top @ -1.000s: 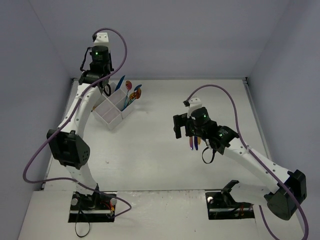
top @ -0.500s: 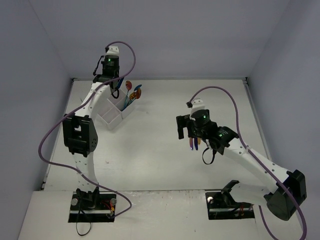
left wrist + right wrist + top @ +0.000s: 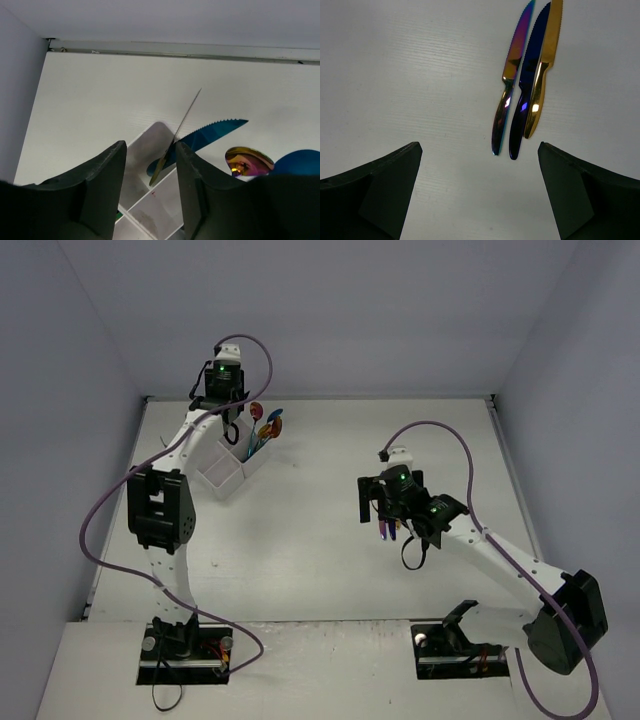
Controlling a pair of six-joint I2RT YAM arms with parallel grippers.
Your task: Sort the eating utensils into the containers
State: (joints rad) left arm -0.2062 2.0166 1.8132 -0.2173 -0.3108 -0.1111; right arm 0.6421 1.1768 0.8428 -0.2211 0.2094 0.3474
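Right hand (image 3: 479,150): spread wide, holding nothing, hovering over the bench (image 3: 395,75) just short of three knives that lie side by side and touch, namely the rainbow knife (image 3: 512,85), the dark blue knife (image 3: 529,90) and the gold knife (image 3: 546,70). Their handles point toward the hand, and the group sits off-centre, nearer one finger. Left hand (image 3: 150,147): partly open above the white box (image 3: 142,150) at the far side of the bench. A gold blade (image 3: 176,135) stands edge-on against one finger with a gap on its other side, so it looks unclamped. A blue serrated knife (image 3: 210,132) and a spoon (image 3: 247,161) stand in the box. Judgement: the step in hand is the pickup of the knives. Shift sideways to centre over the handles, descend straddling all three, and close across them, since they are one kind and go in one compartment. If taking one only, choose an outer knife, because the middle one leaves no finger room. Thin flat metal will likely slip, so the pads should reach bench level before closing.
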